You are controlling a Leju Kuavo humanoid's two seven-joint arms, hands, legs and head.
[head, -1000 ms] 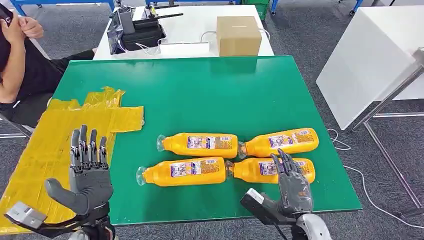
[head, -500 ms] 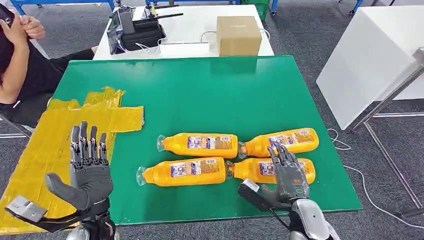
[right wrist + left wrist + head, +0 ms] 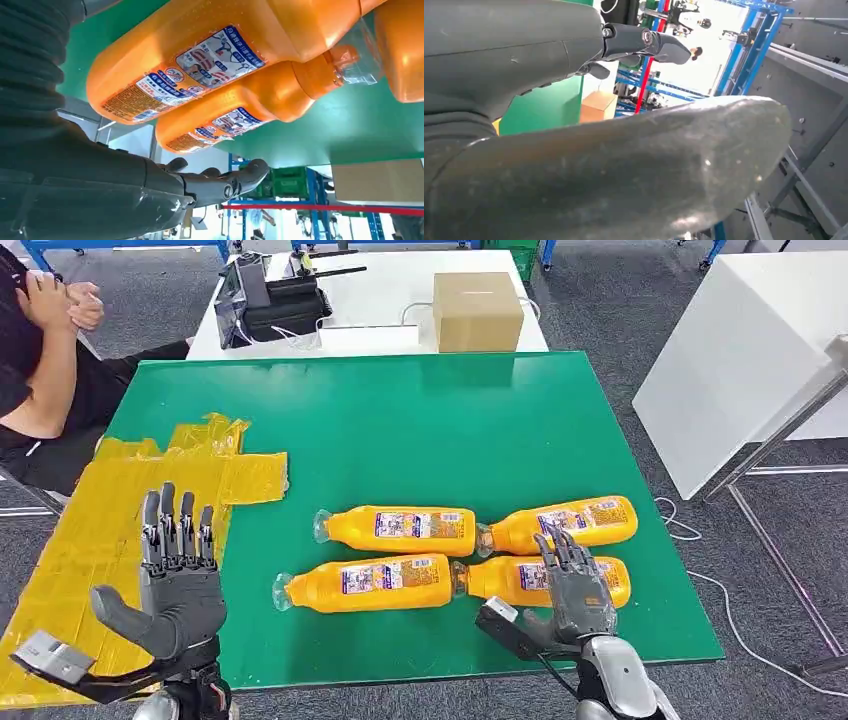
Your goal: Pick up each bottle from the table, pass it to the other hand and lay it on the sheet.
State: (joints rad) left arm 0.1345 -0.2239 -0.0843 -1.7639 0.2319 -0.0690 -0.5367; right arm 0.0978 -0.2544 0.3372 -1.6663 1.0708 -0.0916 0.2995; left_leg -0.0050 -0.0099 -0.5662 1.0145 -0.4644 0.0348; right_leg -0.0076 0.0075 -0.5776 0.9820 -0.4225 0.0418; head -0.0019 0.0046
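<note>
Four glossy orange plastic bottles [image 3: 400,530]

We saw four orange bottles [image 3: 400,530] with white-and-blue printed labels on the green table [image 3: 420,430]; left of them lay a yellow sheet [image 3: 100,520], beyond the table a brown cardboard box [image 3: 477,310].

A cardboard box [image 3: 477,310] sits on a white surface [image 3: 400,285] behind the green one, beside a black bag [image 3: 283,308] and white cables [image 3: 345,335]. A seated person [image 3: 45,380] in dark clothes is off to the left. Another white surface [image 3: 740,350] stands to the right, above grey carpet [image 3: 620,310] where a cable [image 3: 715,590] trails.
</note>
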